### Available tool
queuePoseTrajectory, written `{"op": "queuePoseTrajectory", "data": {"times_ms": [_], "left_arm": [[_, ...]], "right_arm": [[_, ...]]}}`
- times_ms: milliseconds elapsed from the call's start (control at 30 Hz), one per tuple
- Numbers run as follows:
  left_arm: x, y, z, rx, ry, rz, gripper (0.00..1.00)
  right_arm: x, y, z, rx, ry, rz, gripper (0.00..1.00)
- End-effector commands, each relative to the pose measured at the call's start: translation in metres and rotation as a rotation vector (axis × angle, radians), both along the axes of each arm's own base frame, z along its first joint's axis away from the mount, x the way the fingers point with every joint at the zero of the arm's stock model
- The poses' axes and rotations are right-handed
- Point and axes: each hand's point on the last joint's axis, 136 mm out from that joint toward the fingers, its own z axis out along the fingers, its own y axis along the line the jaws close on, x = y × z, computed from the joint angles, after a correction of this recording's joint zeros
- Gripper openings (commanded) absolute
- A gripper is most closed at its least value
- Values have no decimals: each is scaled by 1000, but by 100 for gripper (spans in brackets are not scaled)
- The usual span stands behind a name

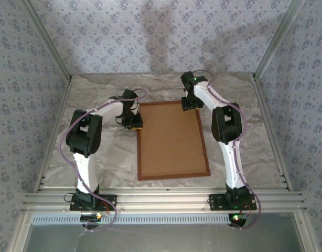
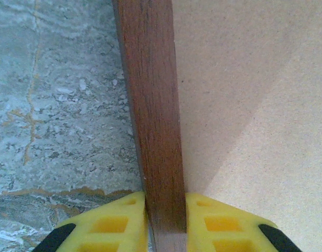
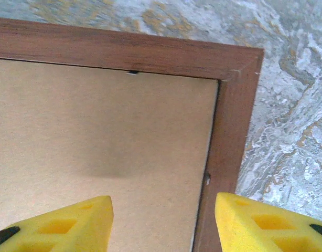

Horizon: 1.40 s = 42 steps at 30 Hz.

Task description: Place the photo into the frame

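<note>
The reddish-brown wooden frame (image 1: 205, 152) lies flat mid-table, and a plain brown backing board (image 1: 171, 139) shows inside it. The blue-teal photo is hidden. My left gripper (image 1: 133, 124) is at the frame's upper left side, shut on the left rail of the frame (image 2: 153, 121), one yellow finger (image 2: 111, 223) on each side of the wood. My right gripper (image 1: 190, 104) hovers open over the frame's far right corner (image 3: 239, 71), one finger (image 3: 79, 223) above the backing board (image 3: 103, 152), the other (image 3: 260, 223) past the right rail.
The marbled grey tabletop (image 1: 103, 152) surrounds the frame. Patterned walls with metal posts (image 1: 268, 47) enclose the back and sides. An aluminium rail (image 1: 161, 200) runs along the near edge by the arm bases.
</note>
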Motion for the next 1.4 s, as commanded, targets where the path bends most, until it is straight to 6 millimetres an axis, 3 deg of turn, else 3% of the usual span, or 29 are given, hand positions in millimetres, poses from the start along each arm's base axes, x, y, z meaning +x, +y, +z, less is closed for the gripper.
{"op": "queuePoseTrajectory", "data": {"times_ms": [0,233,733,1033,1367], "left_arm": [[-9,9,-33,60,51,-16,22],[-12,11,-33,63,52,-18,22],[-12,11,-33,66,53,-14,22],[-13,11,-35,60,55,-12,22],[-15,4,-38,41,62,-16,21]], "right_arm": [[-1,0,16,20,-25,8,56],[1,-8,3,53,-2,-26,55],[0,-1,-15,167,36,-49,55],[-5,13,-30,230,85,-37,54],[-30,43,-56,262,176,-11,54]]}}
